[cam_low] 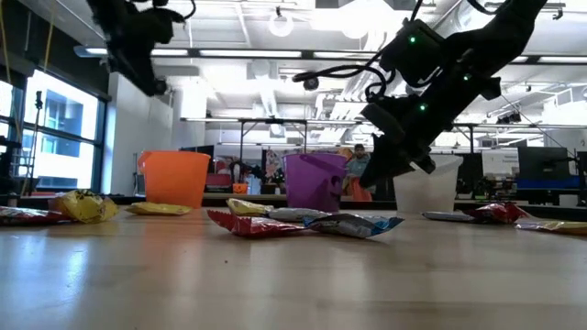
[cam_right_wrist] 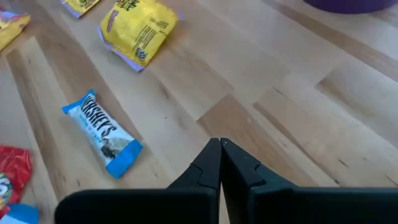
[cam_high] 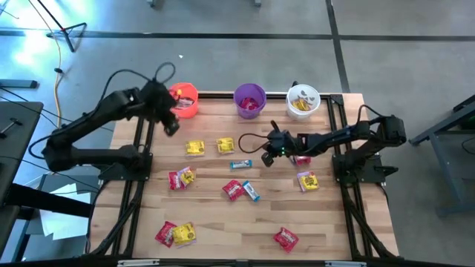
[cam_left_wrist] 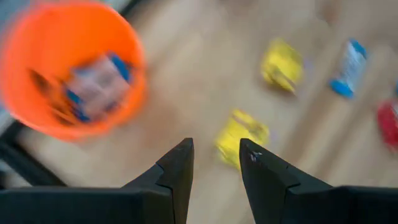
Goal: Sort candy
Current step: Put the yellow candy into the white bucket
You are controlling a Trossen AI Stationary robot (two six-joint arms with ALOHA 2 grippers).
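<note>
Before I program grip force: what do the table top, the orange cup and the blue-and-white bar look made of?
Table top: pale wood in joined strips, matte; grain and seams show. Orange cup: probably plastic, smooth and evenly coloured, though that is not certain. Blue-and-white bar: thin glossy printed film wrapper, crimped at the ends, likely slippery. The shut right claw hovers just beside it.

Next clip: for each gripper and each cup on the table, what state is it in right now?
Left gripper: open, empty, raised beside the orange cup.
Right gripper: shut, empty, over bare wood mid-table.
Orange plastic cup: upright, holds blue-and-white bars.
Purple plastic cup: upright, holds red/pink packets.
White plastic cup: upright, holds yellow packets.
Loose wrapped candy, for example the blue-and-white bar: unsorted, lying flat on the wooden table.
</note>
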